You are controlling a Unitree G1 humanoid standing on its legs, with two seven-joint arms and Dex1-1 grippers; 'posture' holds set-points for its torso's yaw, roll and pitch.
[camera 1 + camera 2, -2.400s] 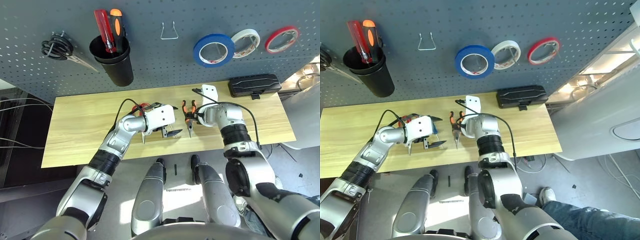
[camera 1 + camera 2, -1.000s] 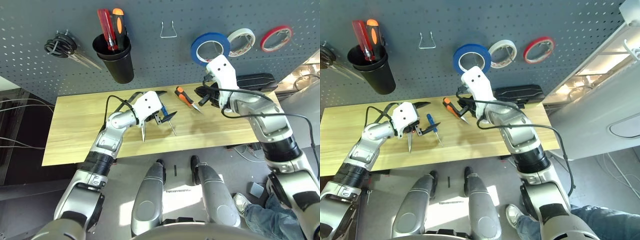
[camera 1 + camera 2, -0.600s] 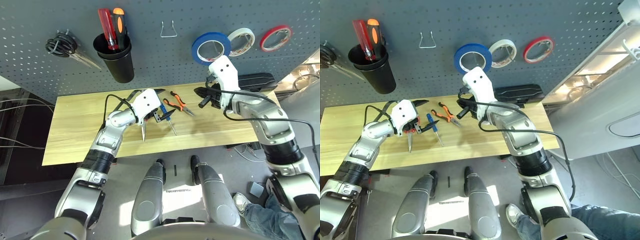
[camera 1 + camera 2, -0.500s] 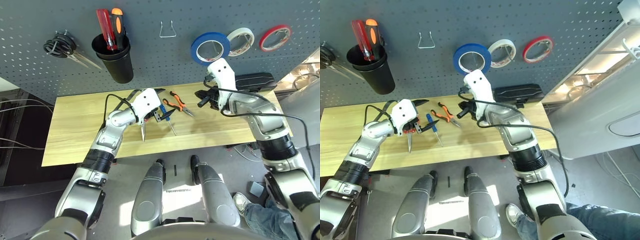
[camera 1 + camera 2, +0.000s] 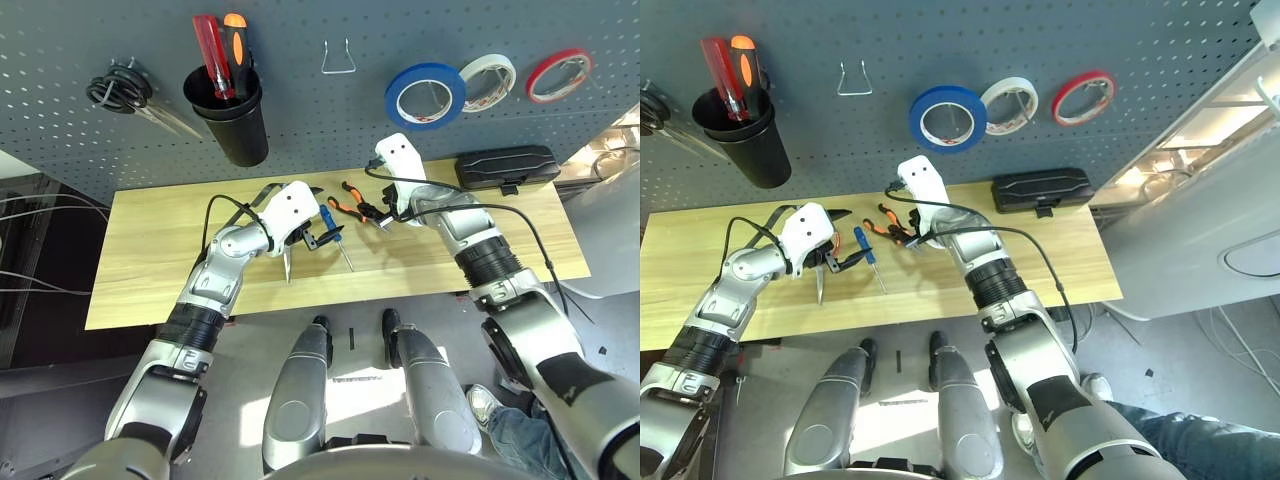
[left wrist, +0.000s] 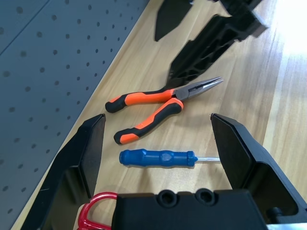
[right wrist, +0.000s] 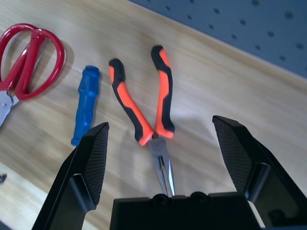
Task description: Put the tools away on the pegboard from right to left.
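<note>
Pliers [image 7: 148, 111] now on table; right gripper [image 7: 165, 158] raised over them, fingers spread.

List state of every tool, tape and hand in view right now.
blue tape roll: hung on the pegboard
pliers: flat on the table, handles spread, ungrasped
blue-handled screwdriver: flat on the table beside the pliers
scissors: flat on the table
black cup: holds two screwdrivers
left hand: open, empty
right hand: open above the pliers
</note>
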